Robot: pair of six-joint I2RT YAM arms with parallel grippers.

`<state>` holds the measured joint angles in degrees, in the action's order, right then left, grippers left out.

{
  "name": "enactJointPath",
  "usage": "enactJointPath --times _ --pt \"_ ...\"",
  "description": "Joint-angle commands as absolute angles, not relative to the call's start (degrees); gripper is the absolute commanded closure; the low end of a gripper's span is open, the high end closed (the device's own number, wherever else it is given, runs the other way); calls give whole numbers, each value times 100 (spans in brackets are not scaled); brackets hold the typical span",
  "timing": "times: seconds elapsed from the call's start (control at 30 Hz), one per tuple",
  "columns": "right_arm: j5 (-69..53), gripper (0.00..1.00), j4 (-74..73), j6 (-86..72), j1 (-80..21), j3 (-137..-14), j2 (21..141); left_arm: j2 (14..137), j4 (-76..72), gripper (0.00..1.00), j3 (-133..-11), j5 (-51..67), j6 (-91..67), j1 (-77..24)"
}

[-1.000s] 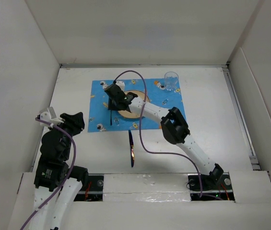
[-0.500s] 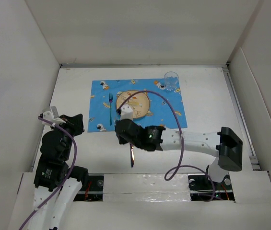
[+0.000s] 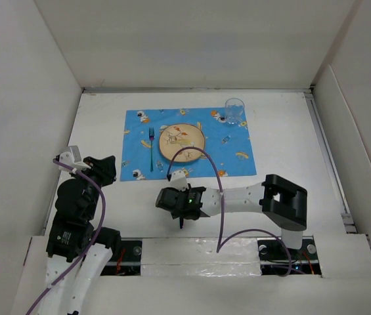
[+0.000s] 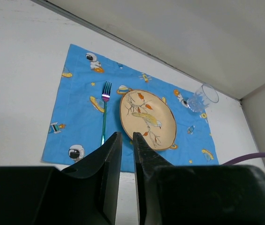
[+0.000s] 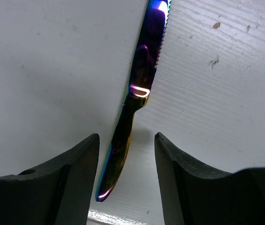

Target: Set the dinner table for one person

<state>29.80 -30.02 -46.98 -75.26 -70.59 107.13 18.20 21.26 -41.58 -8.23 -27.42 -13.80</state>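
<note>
- Starting at the left, we see the left gripper (image 4: 127, 136) raised above the near left part of the dinner table (image 3: 290, 144). Its fingers are almost together with only a thin slit between them, and nothing is in it.
- We find the dinner table spread white and flat under everything, with white walls on its left, far and right sides and the arm bases along its near edge.
- A blue cartoon-print placemat (image 3: 132, 128) lies flat on the far middle of the table.
- On the placemat's left part, we see a fork (image 3: 151, 146) with its prongs toward the far wall, just beside a plate.
- Nearer to us, off the mat, the right gripper (image 5: 125, 136) hangs low over a rainbow-coloured knife (image 5: 139, 89) that lies on the bare table. Its fingers are apart, one on each side of the handle, and we see a gap on both sides.
- The round plate (image 3: 181, 139), painted with a bird on a branch, sits on the middle of the placemat.
- A clear glass (image 3: 234, 110) stands upright at the mat's far right corner.
</note>
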Motion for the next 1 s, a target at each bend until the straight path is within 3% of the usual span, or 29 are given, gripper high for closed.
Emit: enactJointPath --times 0.0,0.27,0.67,0.97 --pt "3121 45 -2664 -4808 -7374 -6970 10643 1784 1907 86 -4157 -756 -2663 -1406" --pt "2953 59 -2426 -4799 -7313 -6900 10890 1784 1916 86 -4157 -782 -2672 -1406" --pt "2725 72 -2188 -5089 -7312 -6452 10890 1802 1934 86 -4166 -835 -2689 -1406" --pt "3313 97 -3084 -5458 -7629 -6478 10741 1767 1942 85 -4175 -853 -2681 -1406"
